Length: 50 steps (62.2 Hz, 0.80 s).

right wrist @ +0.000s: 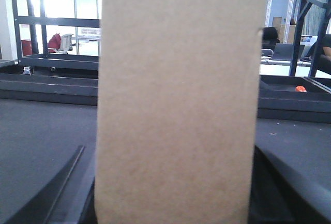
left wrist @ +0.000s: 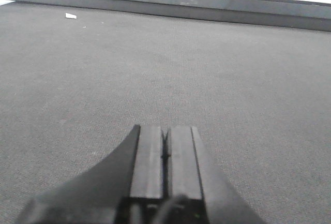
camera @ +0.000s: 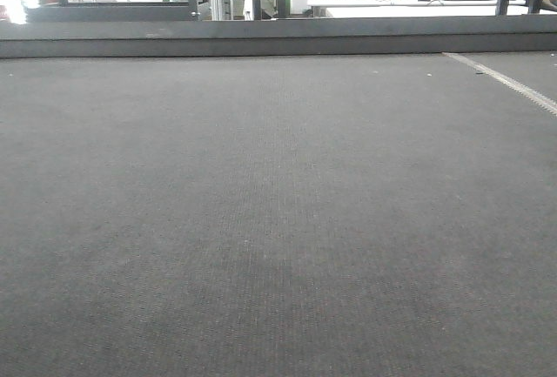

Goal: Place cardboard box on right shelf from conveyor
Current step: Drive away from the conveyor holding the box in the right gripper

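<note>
The cardboard box (right wrist: 178, 79) is seen only in the right wrist view, where it fills the middle of the frame between the two dark jaws of the right gripper (right wrist: 169, 149). The jaws are spread to the box's width and lie close against its side edges, but whether they are pressed onto it cannot be told, and the box's foot is cut off below the frame. The placing is therefore judged to be at its start: the box is at the conveyor (camera: 278, 220), nothing has been carried across, and the right shelf is not made out in any view, so the lift, the transfer and the set-down are all left to do. The left gripper (left wrist: 165, 131) is held low over the belt with its jaws together and nothing between them. The box is plain tan board, matt, flat-faced and straight-edged, with a small notch on its right edge. The belt is dark grey, finely woven and flat, and is bordered by a low grey rail (camera: 278, 36).
</note>
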{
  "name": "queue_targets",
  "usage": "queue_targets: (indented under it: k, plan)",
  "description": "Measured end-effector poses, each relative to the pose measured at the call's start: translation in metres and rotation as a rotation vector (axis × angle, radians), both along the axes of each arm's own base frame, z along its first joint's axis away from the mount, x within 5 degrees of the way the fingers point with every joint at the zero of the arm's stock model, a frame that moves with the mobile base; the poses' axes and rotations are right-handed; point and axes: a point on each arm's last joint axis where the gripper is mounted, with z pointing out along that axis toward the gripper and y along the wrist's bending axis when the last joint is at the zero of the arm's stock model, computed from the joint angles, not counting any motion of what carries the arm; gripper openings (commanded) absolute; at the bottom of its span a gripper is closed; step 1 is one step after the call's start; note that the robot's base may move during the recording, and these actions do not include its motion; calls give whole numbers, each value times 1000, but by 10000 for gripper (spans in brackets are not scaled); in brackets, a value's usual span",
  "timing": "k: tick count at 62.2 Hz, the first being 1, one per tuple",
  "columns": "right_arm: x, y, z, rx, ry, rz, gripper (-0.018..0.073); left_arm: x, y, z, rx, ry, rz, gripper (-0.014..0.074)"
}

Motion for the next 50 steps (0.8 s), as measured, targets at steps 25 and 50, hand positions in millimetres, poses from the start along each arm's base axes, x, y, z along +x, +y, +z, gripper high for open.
queue_targets:
  k: [25, 50]
  plan:
    - [0, 0, 0, -2, 0, 0, 345, 0, 0, 0, 0, 0, 0, -119]
    - [0, 0, 0, -2, 0, 0, 345, 0, 0, 0, 0, 0, 0, -119]
